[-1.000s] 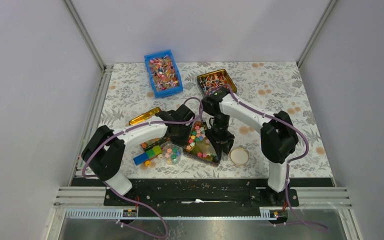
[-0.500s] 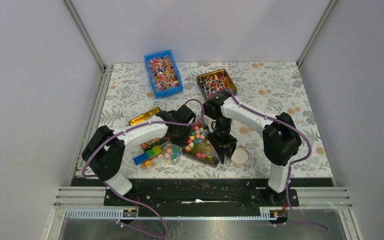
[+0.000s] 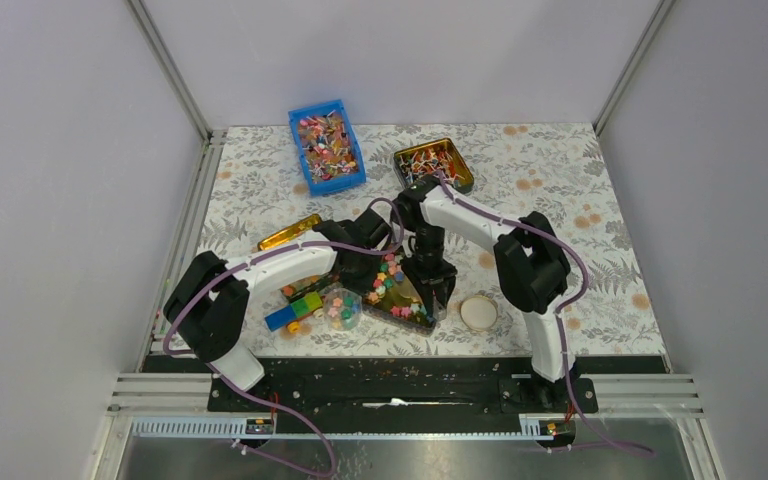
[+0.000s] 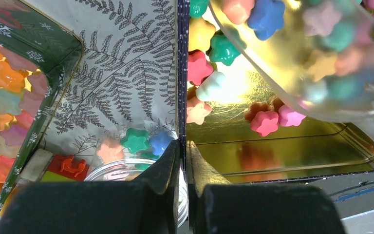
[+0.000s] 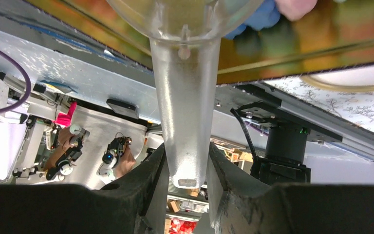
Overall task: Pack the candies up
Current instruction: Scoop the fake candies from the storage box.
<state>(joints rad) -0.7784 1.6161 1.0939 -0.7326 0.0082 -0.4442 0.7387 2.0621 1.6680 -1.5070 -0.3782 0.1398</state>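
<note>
Over on the left, the gold lid (image 3: 290, 232) lies flat with open surface (image 3: 580, 200) between it and the side rail, and the blue bin (image 3: 340, 185) sits well apart at the far edge. Nearer the front it is crowded: the green tin (image 4: 53, 53) of orange gummy pieces, the coloured blocks (image 3: 298, 308) and the clear jar (image 4: 112, 171) are packed just beside one another. Now the left hand (image 4: 182, 148): narrow, its fingers pinched on the thin side wall of the open tin (image 4: 292, 156), with the jar right under them on the outside. Inside that wall are the candies (image 4: 199, 67), star shapes in pink, green, blue and yellow heaped toward the far end, the near end bare gold. Above them hangs the clear scoop (image 5: 182, 97), loaded with more candies, and the right hand (image 5: 185, 156) clamps its handle between both fingers. The tin's near corner sits close to the front rail. Just beside its right corner lies the round lid (image 3: 478, 312). Beyond that the surface runs open to the right edge, with the far gold tin (image 3: 466, 172) well back.
</note>
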